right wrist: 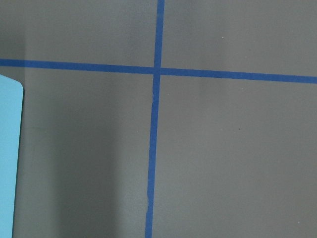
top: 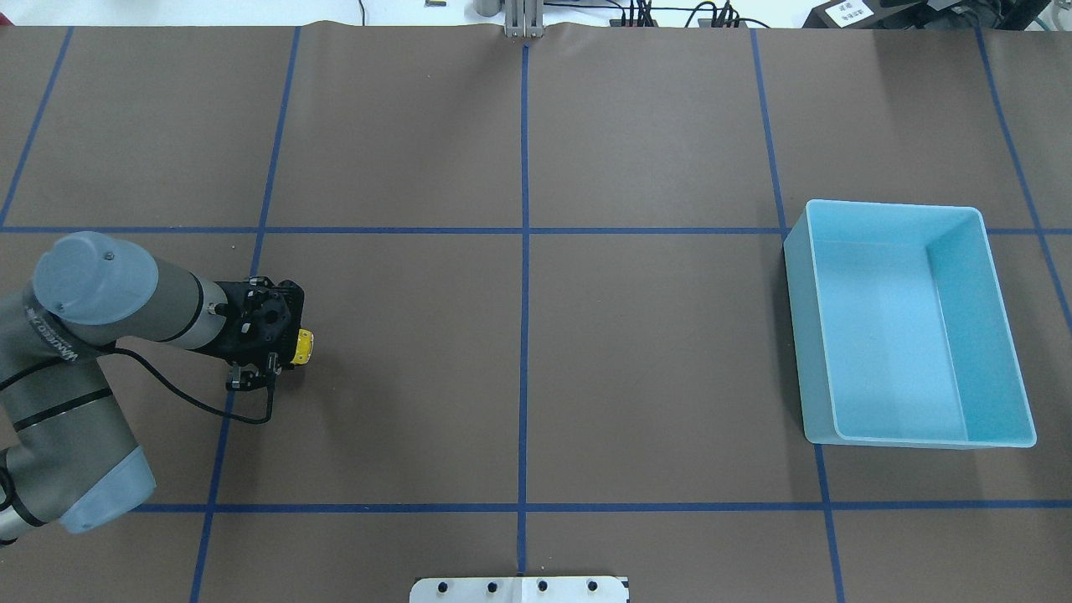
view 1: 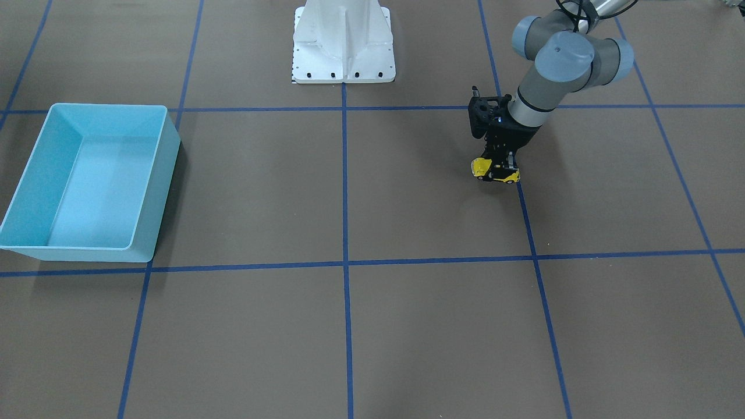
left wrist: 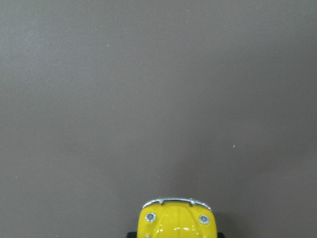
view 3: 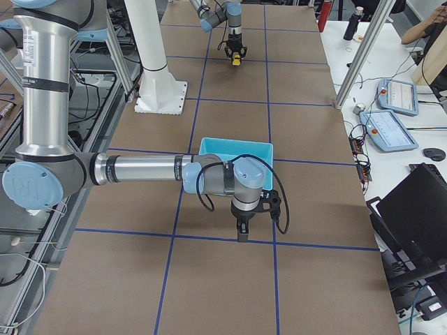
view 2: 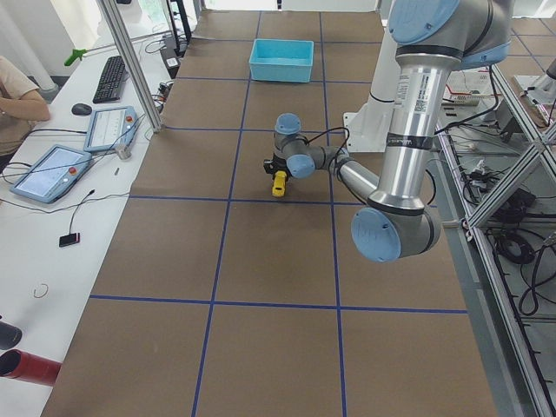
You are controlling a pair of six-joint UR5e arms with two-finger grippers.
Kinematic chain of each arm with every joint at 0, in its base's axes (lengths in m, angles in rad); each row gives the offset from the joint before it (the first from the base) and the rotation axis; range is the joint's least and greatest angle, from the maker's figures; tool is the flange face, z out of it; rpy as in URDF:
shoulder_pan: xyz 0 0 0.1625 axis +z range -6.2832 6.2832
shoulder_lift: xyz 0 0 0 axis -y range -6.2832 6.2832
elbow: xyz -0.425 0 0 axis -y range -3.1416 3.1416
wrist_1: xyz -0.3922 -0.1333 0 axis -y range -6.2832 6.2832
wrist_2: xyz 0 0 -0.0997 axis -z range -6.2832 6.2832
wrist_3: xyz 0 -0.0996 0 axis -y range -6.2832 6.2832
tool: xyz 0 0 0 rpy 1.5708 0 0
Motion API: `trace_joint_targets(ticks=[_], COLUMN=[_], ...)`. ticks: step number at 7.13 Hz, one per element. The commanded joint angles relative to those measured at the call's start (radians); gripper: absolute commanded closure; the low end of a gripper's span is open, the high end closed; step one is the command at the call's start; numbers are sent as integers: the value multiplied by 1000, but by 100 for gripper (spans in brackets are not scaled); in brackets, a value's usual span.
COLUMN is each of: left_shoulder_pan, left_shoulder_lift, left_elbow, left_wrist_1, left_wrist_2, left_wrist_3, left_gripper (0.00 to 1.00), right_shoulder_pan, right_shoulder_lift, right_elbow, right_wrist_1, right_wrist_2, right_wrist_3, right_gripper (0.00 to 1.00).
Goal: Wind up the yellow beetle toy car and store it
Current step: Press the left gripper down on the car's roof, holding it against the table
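Observation:
The yellow beetle toy car [view 1: 482, 167] sits low at the brown table, on the robot's left half. My left gripper [view 1: 500, 169] points down over it, its fingers closed on the car's sides. In the overhead view only the car's end [top: 303, 346] shows past the gripper [top: 280, 352]. The left wrist view shows the car's yellow nose [left wrist: 177, 220] at the bottom edge. My right gripper [view 3: 242, 236] shows only in the exterior right view, pointing down near the light blue bin [view 3: 234, 144]; I cannot tell whether it is open or shut.
The light blue bin [top: 892, 205] stands on the robot's right half, with nothing in it; its corner shows in the right wrist view [right wrist: 10, 163]. Blue tape lines [top: 524, 335] grid the table. The white robot base [view 1: 343, 41] is at the table's edge.

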Motion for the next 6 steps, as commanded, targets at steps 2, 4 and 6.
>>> trace_joint_targets(ticks=[2, 4, 6], left_shoulder_pan=[-1, -1, -1], left_shoulder_lift=[1, -1, -1], left_elbow=[19, 42, 61], left_wrist_1=[-8, -9, -43], left_wrist_2=[0, 0, 0], left_wrist_3=[-32, -31, -35], left_gripper=[70, 68, 69], right_shoulder_pan=[0, 0, 0], right_shoulder_lift=[0, 0, 2], right_elbow=[0, 0, -2], right_wrist_1=[0, 0, 0], right_wrist_2=[-1, -1, -1], right_wrist_3=[0, 0, -2], right_gripper=[0, 0, 0])
